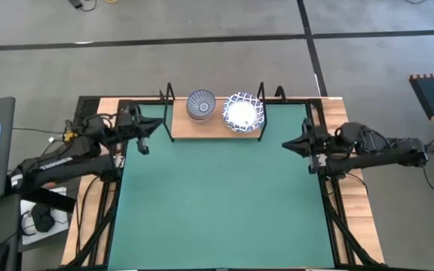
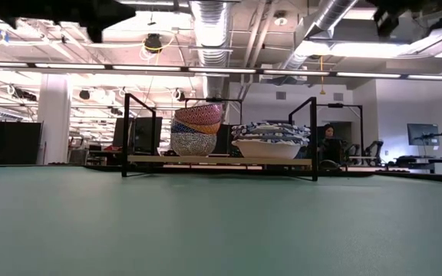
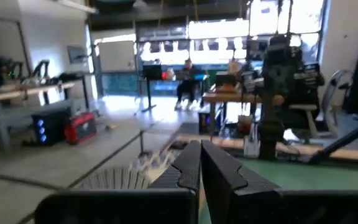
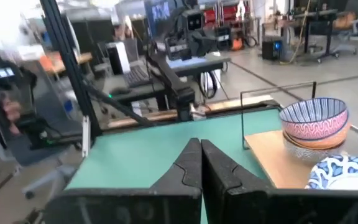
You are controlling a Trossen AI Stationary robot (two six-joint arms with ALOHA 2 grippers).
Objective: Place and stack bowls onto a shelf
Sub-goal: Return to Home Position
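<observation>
On the wooden shelf [image 1: 215, 128] at the mat's far edge stand two stacks. The small bowls [image 1: 200, 104], grey-blue patterned one on top, stand on the left; they also show in the low view [image 2: 196, 130] and the right wrist view [image 4: 314, 124]. The wide white bowls with blue rims [image 1: 243, 113] stand stacked on the right, also in the low view [image 2: 269, 140]. My left gripper [image 1: 159, 124] is shut and empty, raised at the mat's far left. My right gripper [image 1: 285, 144] is shut and empty, raised at the mat's right.
The green mat [image 1: 221, 196] covers the table in front of the shelf. Black wire uprights [image 2: 125, 130] stand at the shelf's corners. A person [image 2: 328, 142] sits in the room beyond the table.
</observation>
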